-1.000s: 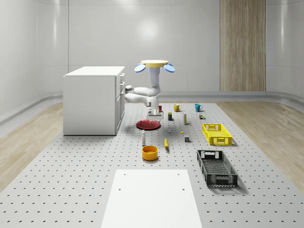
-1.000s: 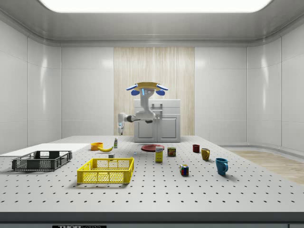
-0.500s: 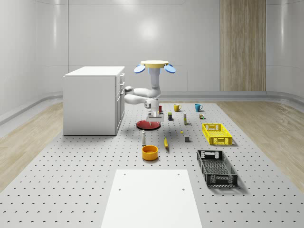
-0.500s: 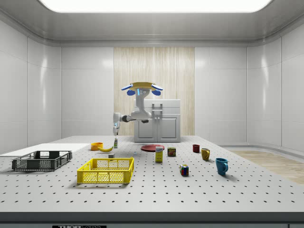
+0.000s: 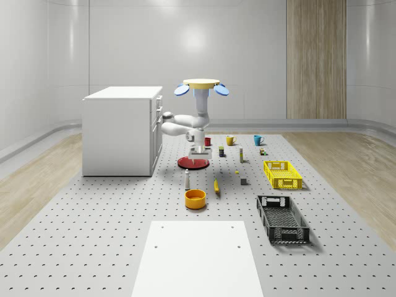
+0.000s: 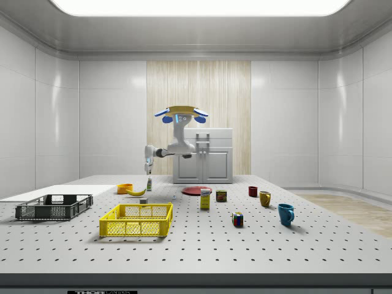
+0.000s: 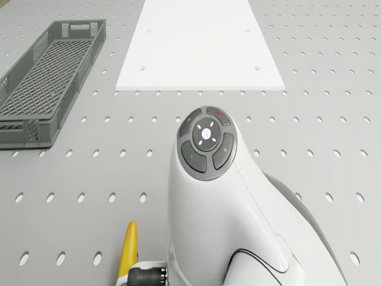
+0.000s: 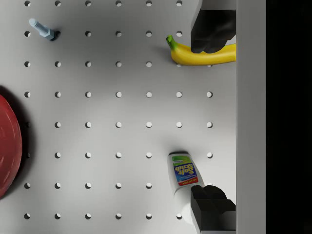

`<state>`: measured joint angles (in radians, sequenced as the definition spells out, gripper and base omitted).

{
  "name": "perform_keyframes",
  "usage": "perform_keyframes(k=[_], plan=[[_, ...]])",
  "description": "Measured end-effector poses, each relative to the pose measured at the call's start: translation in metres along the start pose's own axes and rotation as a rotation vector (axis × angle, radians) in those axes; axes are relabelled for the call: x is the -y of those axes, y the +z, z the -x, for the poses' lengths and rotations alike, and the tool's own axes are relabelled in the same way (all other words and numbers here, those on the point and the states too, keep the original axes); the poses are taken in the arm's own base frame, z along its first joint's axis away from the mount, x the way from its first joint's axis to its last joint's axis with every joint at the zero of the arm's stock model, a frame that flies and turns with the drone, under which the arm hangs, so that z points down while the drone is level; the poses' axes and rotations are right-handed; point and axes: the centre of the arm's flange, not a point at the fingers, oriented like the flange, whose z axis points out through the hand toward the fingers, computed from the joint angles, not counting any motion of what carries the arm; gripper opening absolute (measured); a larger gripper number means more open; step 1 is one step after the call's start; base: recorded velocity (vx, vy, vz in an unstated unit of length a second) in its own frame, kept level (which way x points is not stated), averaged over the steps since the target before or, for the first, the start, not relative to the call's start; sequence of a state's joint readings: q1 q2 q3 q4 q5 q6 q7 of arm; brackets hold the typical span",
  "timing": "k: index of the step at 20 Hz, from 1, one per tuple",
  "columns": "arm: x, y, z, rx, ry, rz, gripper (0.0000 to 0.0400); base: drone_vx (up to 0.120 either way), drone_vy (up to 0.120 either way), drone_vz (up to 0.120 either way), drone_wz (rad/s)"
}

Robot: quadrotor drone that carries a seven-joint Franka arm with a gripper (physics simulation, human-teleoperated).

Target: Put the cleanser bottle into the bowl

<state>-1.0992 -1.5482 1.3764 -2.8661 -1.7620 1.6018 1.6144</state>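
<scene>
Whole-scene view: drone (image 5: 201, 87) is hovering above the perforated table (image 5: 93, 235), beside the white cabinet (image 5: 120, 130), with its arm folding down and the gripper (image 5: 197, 153) hanging over bare table. The cleanser bottle (image 5: 187, 179) is standing upright on the table a little nearer the camera than the gripper, untouched. The orange bowl (image 5: 195, 198) is sitting just beyond the bottle from the gripper, and the banana (image 5: 216, 186) is lying beside both.

Side view: drone (image 6: 180, 113) is hovering well above the table, arm reaching toward the side view's left. The gripper (image 6: 147, 166) is hanging higher than the cleanser bottle (image 6: 149, 183), apart from it. The bowl (image 6: 125, 188) is resting on the table past the bottle, the banana (image 6: 136, 192) near it.

Drone view: the arm's white link with its button pad is rising in the foreground — the banana (image 7: 128, 250) tip is peeking out beside it, the black crate (image 7: 41, 83) and a white panel (image 7: 199, 44) lying farther out.

Wrist view: the two black fingertips (image 8: 210, 29) are standing spread wide, gripping nothing. The cleanser bottle (image 8: 184, 178) is appearing next to one fingertip, the banana (image 8: 200, 54) partly under the other — the gripper (image 8: 211, 119) is centring over bare table between them. The red plate (image 8: 7, 141) is showing to the far side, a small bolt (image 8: 41, 29) near the corner.
</scene>
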Motion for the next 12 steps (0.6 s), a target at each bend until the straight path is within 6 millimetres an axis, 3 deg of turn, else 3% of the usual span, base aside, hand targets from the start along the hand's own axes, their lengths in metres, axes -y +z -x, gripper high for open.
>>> perform_keyframes(k=[12], plan=[[-0.044,0.000,-0.044,0.000,0.000,0.000,0.0400,0.000,0.000,0.000,0.000]])
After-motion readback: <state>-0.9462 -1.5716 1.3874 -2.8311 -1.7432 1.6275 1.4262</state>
